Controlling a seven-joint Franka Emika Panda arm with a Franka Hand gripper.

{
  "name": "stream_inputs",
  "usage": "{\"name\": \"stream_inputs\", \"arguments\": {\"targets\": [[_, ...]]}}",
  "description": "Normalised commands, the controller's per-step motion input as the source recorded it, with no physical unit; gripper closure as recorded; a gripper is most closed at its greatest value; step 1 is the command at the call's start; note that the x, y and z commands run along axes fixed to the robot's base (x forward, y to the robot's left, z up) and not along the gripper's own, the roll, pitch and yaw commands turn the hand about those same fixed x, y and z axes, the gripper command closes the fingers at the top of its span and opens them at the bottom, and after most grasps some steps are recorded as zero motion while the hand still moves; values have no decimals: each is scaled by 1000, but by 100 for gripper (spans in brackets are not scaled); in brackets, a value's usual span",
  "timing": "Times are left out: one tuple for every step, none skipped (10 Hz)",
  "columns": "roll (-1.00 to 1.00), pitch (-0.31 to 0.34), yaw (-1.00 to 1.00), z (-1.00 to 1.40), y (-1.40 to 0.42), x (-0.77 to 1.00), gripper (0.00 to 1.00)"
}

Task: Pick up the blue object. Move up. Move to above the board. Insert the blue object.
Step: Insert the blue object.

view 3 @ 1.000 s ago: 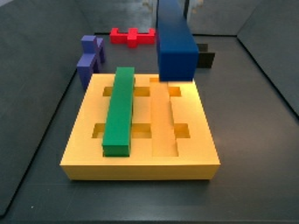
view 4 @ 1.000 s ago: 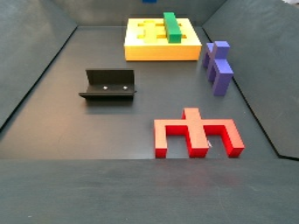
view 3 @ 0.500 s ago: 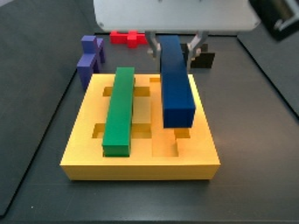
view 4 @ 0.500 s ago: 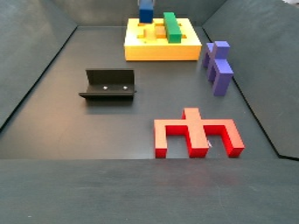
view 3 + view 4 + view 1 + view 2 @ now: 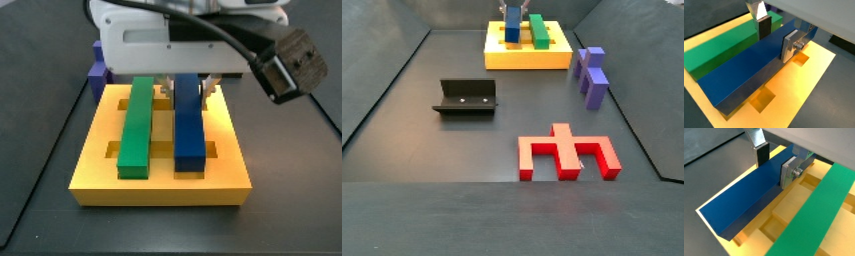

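Note:
The blue object (image 5: 191,125) is a long blue bar lying level along the yellow-orange board (image 5: 94,175), parallel to the green bar (image 5: 135,125) and right of it. My gripper (image 5: 190,92) hangs over the board's far half and is shut on the bar near its middle. In both wrist views the bar (image 5: 751,70) (image 5: 744,203) runs between my fingers, a dark pad (image 5: 763,27) on one side and a silver plate (image 5: 789,46) on the other. The bar sits low at a groove; I cannot tell whether it is fully seated.
The green bar (image 5: 814,213) lies in its groove on the board (image 5: 509,60). A purple-blue stepped block (image 5: 592,75) stands right of the board. A red piece (image 5: 569,152) lies nearer the front. The fixture (image 5: 466,97) stands on the dark floor at the left.
The blue bar was held high and level over the board's far edge. It has come down along the board beside the green bar, with my gripper following.

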Motion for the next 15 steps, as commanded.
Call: {"name": "stream_inputs", "arguments": {"targets": [[33,-93,0,-371,0,0,100],[0,-3,-83,-231,40,14,100],[0,-4,-117,-171,17,0,100],[3,-34,-57,-214,0,0,100],[30,-33,0,-191,-26,0,100],[17,-27,0,-200,-6,0,100],[0,-19,0,-77,0,0,100],[0,-19,0,-40,0,0,100],[-21,0,0,0,0,0,100],[0,-80,-31,-43,0,-177,100],[0,-124,0,-151,-6,-203,100],[60,-66,226,-286,-109,0,100],[0,-20,317,-309,-34,91,100],[0,0,20,-326,-34,274,100],[0,0,0,-220,0,137,100]]}}
